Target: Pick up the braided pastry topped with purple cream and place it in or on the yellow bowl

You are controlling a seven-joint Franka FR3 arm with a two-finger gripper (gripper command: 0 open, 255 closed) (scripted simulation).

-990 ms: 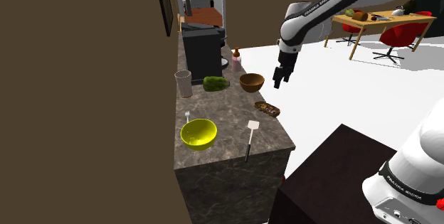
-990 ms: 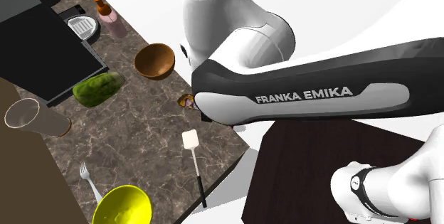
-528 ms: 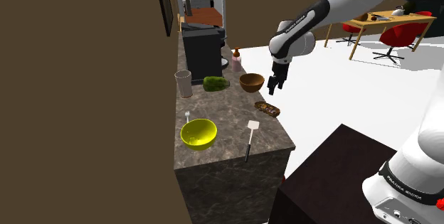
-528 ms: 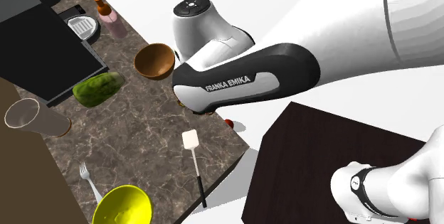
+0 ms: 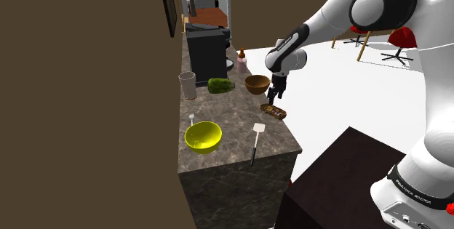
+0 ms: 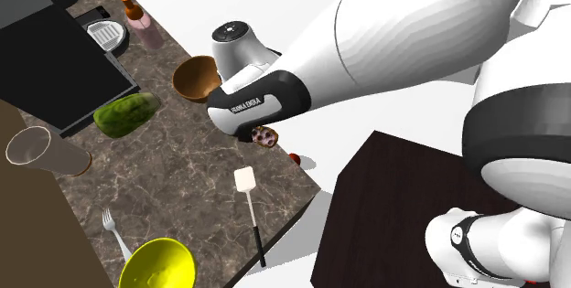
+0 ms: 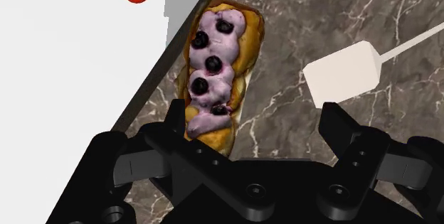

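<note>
The pastry (image 7: 213, 73), braided and topped with purple cream and dark berries, lies at the table's (image 7: 299, 16) edge. My hand (image 7: 255, 126) hangs just above it, fingers wide apart. The pastry's end nearest me sits just inside one finger (image 7: 175, 119), apparently not touching it. The wrist view gives that topping. The shoulder view gives the yellow bowl (image 5: 203, 137), well apart toward that view's left, beyond the white spatula (image 5: 257, 139).

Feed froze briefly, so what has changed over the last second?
The gripper has come down toward the shoulder view's left, from high beside the brown bowl to just above the pastry; it is open, nothing taken hold of. The pastry, yellow bowl, brown bowl and spatula lie as before.
</note>
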